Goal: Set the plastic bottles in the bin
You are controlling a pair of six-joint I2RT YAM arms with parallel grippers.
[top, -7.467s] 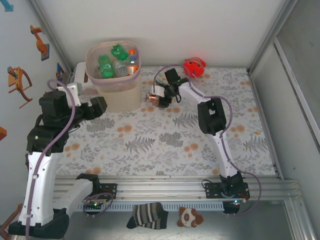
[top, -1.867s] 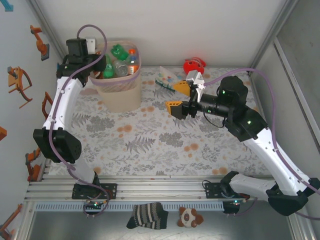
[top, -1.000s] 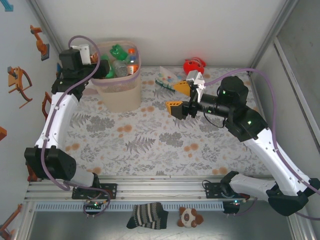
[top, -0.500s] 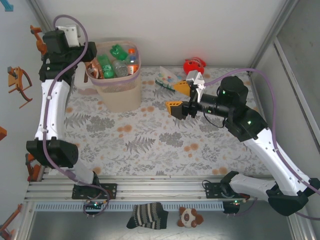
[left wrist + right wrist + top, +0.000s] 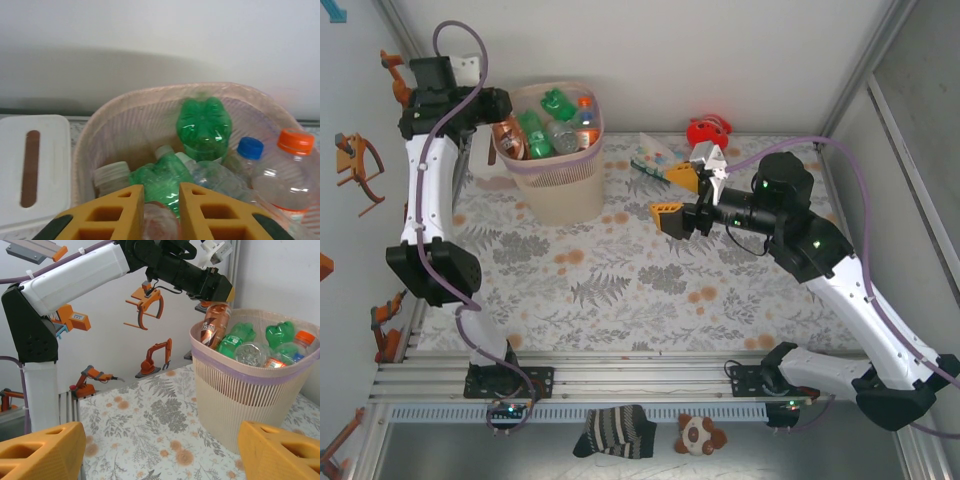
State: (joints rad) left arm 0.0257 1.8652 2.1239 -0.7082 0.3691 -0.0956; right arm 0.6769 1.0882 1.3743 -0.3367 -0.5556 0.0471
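Pale pink and ribbed, the bin (image 5: 560, 195) stands in the upper left of the top view, close under the back wall (image 5: 720, 60). A white box (image 5: 32, 165) sits just beside its left side. It is packed with bottles (image 5: 556, 105) up to the rim: green ones, one with a blue cap, one with an orange cap. A brown bottle (image 5: 212, 325) leans at the rim's left edge, its top poking above it. My left pincer (image 5: 223, 291) hangs right over that top, its fingers (image 5: 122, 212) drawn narrow. In my left wrist view the bottle shows in the slit between them, and I cannot tell whether they pinch it.

My right pincer (image 5: 676, 196) is spread wide and empty above the middle of the tabletop (image 5: 640, 290), facing the bin. Between it and the bin's wall the patterned surface lies bare, giving plenty of room. Behind it, along the far edge, lie a packet (image 5: 653, 158) and a red toy (image 5: 708, 133), well apart from the bin.
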